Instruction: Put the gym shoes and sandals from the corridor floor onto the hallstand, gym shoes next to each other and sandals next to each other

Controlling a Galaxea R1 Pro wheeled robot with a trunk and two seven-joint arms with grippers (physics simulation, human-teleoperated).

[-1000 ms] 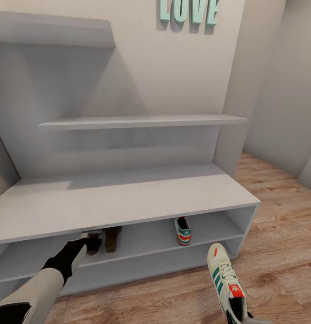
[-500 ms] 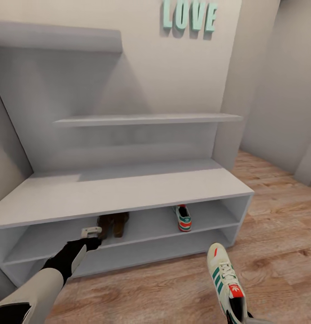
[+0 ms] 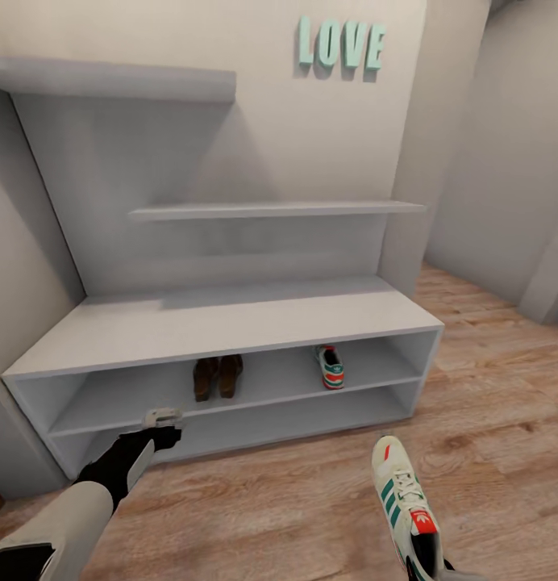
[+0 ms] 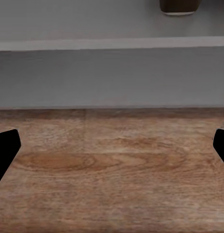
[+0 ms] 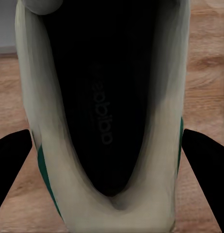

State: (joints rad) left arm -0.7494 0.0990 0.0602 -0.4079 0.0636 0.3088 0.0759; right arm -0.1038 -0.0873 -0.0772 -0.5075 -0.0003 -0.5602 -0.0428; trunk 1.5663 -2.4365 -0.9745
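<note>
**One sneaker left to shelve**

My right hand is clamped on a gym shoe over the corridor floor. Left hand is spread wide, holding nothing. On the hallstand upper shelf: both sandals together, other gym shoe well apart.

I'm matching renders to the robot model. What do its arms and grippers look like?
The left arm has a cream forearm shell, a black wrist section and a pale grey tip at the left gripper. Wrist views show plain black wedge-shaped fingers on both grippers. No cables or markings visible.
</note>
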